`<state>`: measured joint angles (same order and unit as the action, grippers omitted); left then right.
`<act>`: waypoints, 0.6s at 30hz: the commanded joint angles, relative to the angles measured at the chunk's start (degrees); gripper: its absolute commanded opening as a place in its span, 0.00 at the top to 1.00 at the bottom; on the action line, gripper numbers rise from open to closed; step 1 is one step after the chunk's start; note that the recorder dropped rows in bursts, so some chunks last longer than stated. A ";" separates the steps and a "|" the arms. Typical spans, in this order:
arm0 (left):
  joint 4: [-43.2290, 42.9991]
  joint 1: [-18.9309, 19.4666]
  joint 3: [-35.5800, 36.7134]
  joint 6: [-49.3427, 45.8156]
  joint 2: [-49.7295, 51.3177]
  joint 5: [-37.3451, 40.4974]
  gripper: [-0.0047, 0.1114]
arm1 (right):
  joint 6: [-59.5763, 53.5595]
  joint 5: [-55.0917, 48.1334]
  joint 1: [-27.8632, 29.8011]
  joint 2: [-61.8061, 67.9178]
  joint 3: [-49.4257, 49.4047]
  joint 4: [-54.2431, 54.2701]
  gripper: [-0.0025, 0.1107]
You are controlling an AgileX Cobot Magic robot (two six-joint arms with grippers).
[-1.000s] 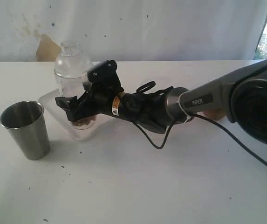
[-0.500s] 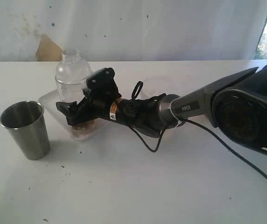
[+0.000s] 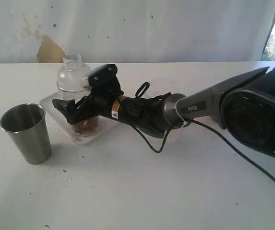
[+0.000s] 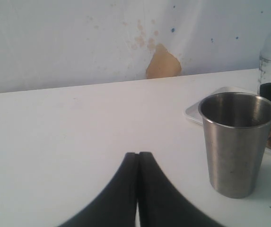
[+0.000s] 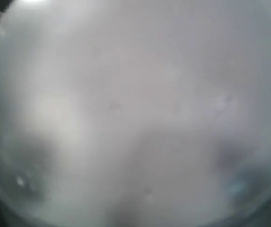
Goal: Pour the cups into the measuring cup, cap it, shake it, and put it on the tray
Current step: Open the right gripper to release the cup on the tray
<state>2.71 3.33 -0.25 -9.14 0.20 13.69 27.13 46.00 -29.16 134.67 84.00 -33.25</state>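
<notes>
The measuring cup (image 3: 71, 76), clear with a domed lid, stands on the white tray (image 3: 49, 102) at the left of the table, with brown bits in its bottom. My right gripper (image 3: 70, 109) reaches across from the right. It is open, and its near finger (image 3: 61, 106) lies in front of the cup's lower body. The cup's blurred wall (image 5: 135, 113) fills the right wrist view. The steel tumbler (image 3: 27, 134) stands upright on the table left of the tray and looks empty (image 4: 237, 142). My left gripper (image 4: 138, 155) is shut on nothing, over bare table near the tumbler.
The right arm (image 3: 190, 108) lies low across the table's middle and a black cable (image 3: 151, 143) loops under it. A tan patch (image 3: 48, 50) marks the back wall behind the tray. The tray's corner (image 4: 196, 111) shows behind the tumbler.
The right gripper lowered the measuring cup onto the tray, and its near finger has since swung outward from the cup. The left gripper has not moved.
</notes>
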 commanded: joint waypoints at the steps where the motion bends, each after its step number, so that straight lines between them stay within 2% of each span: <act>1: 0.00 -0.11 0.25 0.07 -0.20 -0.33 0.96 | -1.56 0.66 0.03 -3.00 0.27 0.48 0.13; 15: 0.00 -0.11 0.25 0.07 -0.20 -0.33 0.96 | -2.85 -4.42 0.03 -13.07 0.27 0.60 0.13; 18: 0.00 -0.11 0.25 0.07 -0.20 -0.33 0.96 | -2.29 -7.73 0.03 -18.16 0.27 0.60 0.21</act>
<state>2.71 3.33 -0.25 -9.14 0.20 13.69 24.63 40.26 -29.16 121.44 84.00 -33.12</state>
